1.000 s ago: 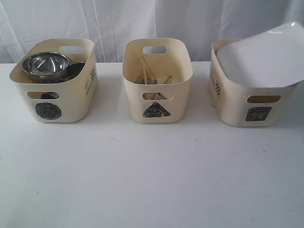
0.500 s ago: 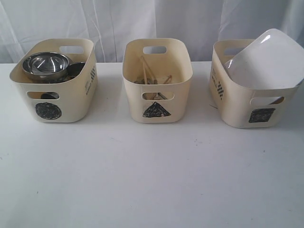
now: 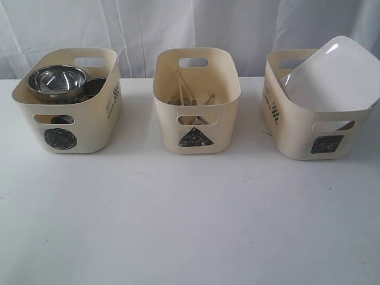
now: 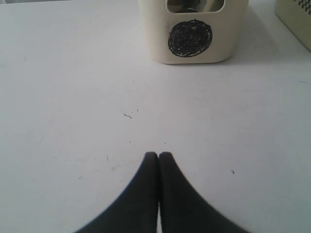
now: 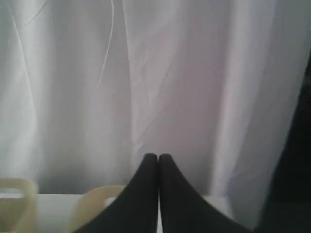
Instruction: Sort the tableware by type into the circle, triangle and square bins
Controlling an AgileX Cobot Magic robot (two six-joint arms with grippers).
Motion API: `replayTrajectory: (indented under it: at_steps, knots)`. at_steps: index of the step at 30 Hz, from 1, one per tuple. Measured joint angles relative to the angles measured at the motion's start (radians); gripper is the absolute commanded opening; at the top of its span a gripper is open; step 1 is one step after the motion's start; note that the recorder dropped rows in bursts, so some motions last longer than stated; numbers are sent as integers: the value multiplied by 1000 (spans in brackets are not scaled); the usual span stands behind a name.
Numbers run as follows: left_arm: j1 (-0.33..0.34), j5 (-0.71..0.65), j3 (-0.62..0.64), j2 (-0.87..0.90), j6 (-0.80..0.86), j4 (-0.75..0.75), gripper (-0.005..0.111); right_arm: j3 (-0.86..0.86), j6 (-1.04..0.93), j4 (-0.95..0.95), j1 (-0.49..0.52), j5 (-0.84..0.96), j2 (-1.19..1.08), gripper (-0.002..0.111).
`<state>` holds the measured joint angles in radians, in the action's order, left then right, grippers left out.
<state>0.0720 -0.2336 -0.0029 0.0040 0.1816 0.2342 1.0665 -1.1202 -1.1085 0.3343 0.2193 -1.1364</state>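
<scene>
Tableware (image 3: 57, 80): seemingly all binned, none left on the counter (image 3: 190, 225). Left pincer (image 4: 158, 156) and right pincer (image 5: 158, 156) pressed together, empty.

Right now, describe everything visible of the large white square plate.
The large white square plate looks glossy, like glazed ceramic, with rounded corners and a shallow rim. It stands tilted in the cream plastic tub marked with a black square, top corner above the tub's edge, lower part hidden behind its front wall. Nothing else touches it.
</scene>
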Motion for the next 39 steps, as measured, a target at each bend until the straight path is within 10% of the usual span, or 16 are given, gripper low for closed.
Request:
replayTrajectory:
  at_steps: [5,20,27,39]
  knots:
    - [0,0,0,0,0,0,0,0,43,267,-101,-160,100,0]
    - [0,0,0,0,0,0,0,4,1271,-3,-114,-287,136,0]
    - [0,0,0,0,0,0,0,26,707,650,-139,-92,202,0]
    - [0,0,0,0,0,0,0,-362,693,685,-240,36,834,0]
